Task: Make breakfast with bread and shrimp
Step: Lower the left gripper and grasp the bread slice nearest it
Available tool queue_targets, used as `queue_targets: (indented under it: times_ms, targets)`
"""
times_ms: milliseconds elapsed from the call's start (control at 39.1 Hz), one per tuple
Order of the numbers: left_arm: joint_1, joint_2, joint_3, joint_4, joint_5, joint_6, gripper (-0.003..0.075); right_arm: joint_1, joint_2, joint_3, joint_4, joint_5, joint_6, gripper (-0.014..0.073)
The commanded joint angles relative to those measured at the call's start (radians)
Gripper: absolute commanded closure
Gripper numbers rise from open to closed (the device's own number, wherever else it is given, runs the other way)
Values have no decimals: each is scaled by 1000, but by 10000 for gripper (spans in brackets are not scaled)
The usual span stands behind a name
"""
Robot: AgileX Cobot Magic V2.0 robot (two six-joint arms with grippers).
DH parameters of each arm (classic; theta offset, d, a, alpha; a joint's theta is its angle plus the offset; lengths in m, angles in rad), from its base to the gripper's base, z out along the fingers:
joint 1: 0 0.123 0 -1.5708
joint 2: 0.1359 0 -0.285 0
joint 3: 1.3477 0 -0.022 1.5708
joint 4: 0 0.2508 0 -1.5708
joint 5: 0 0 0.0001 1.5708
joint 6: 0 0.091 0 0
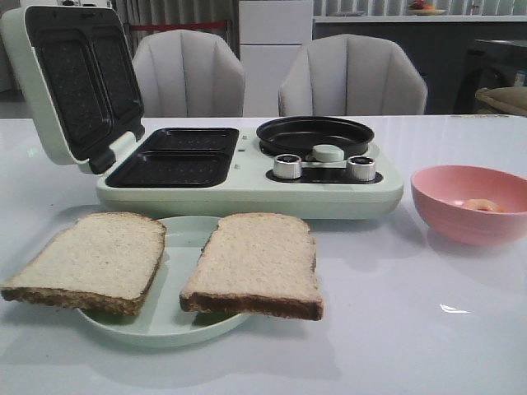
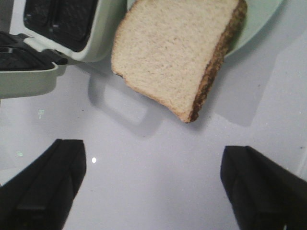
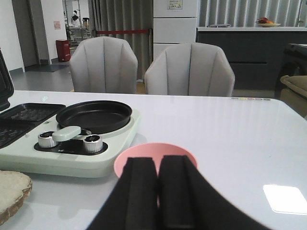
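Two slices of bread lie on a pale green plate (image 1: 185,239), the left slice (image 1: 90,259) and the right slice (image 1: 255,263) both overhanging its rim. Pale orange shrimp (image 1: 482,205) sit in the pink bowl (image 1: 469,202) at the right. Neither arm shows in the front view. My left gripper (image 2: 153,172) is open over bare table, a short way from one bread slice (image 2: 177,52). My right gripper (image 3: 158,165) is shut with nothing in it, just in front of the pink bowl (image 3: 144,153), whose contents it hides.
A pale green breakfast maker (image 1: 247,193) stands behind the plate, its lid (image 1: 70,82) raised at the left over two dark sandwich wells (image 1: 173,156). A round black pan (image 1: 314,134) and two knobs sit on its right part. Two chairs stand beyond the table.
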Motion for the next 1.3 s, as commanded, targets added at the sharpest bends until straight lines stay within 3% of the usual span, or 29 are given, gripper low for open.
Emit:
queue_targets:
  times_ms: [0,358,537,1278]
  targets:
    - [-9,80,-34,76,-11,-12,102,-5,-21,-16,-14,-80,-3,432]
    - [70,257,-73,105,-147,-12,102,-5,-21,-16,-14,-80,-3,432]
    - [134,328,-121,140,-159,-12,102,-5,-21,-16,-14,-80,-3,432]
    - [191,539,-237,278,-200,-12,103,-5,-21,-16,-14,-80,-3,432]
